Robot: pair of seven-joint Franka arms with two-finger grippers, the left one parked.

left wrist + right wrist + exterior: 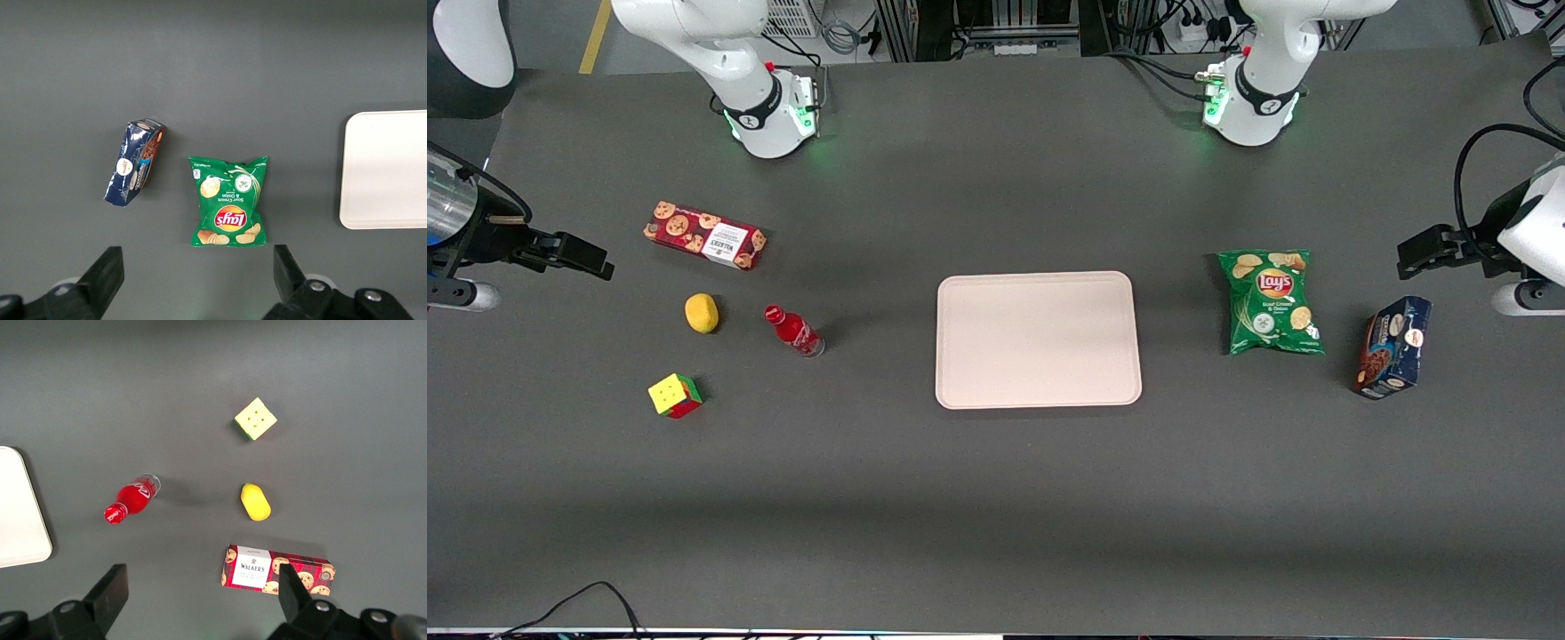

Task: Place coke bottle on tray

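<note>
Right wrist view shows the gripper (200, 603) with fingers spread wide, holding nothing, poised high above the table (996, 498); below it the cookie box (277, 569) lies nearest; the lemon (255, 502) and coke bottle (131, 498) sit slightly farther out, the bottle upright on the table near the tray (1038, 340), not touching it.

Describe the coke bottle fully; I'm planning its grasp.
The small red coke bottle with red cap, white script and clear base stands upright on the dark grey table, touching nothing. It sits beside the yellow lemon, between it and the empty pale pinkish-beige rectangular tray. The right arm's hand hovers open toward the working arm's end, holding nothing.
</note>
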